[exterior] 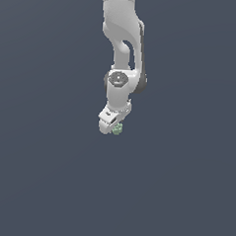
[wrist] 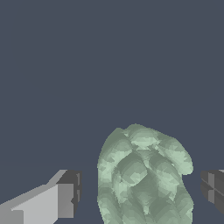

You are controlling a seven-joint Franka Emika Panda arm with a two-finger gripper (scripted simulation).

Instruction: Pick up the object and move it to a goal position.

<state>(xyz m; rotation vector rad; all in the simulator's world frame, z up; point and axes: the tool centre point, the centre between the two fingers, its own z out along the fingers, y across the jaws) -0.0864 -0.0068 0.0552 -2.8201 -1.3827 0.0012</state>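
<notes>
End effector (wrist: 140, 190) released, fingers apart flanking green blob (wrist: 144, 175); plain dark grey surface (exterior: 46, 185) all around

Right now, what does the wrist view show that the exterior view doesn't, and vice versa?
Wrist only: the object's lumpy, bumpy surface up close, sitting between the two gripper fingers, with a visible gap on each side, so the pads are not touching it.

Exterior only: the whole white arm coming down from the top of the frame, and the gripper head tilted over the object.

Both: the pale green object at the gripper, on a plain dark blue-grey background.
</notes>
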